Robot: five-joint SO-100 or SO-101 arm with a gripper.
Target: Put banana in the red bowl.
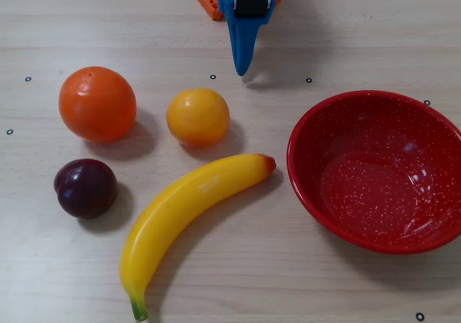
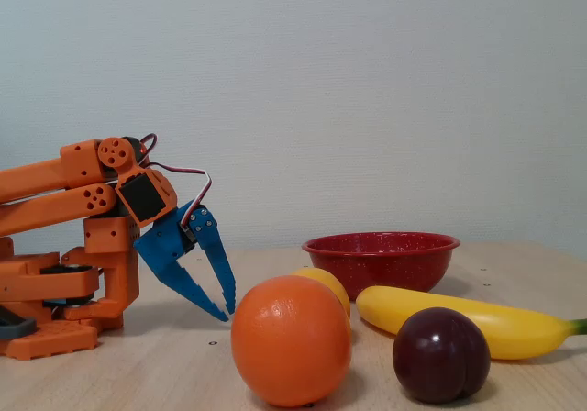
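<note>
Pale wood-grain tabletop before a plain grey-white wall; folded orange arm at the far edge in the overhead view, at left in the fixed view; blue two-finger gripper slightly parted, tips nearly together, holding nothing, raised just off the table.

Long curved glossy yellow plastic banana lies flat near centre, reddish tip just beside the wide speckled red bowl, not touching; bowl empty. Round yellow-orange ball fruit sits between gripper and banana; large orange and dark plum further left.

Step in hand, judged: reach not yet begun. To do well: widen jaws; pass beside the ball fruit; descend across the banana's thick middle, jaws square to its length; glossy skin may slip, so grip firmly.
</note>
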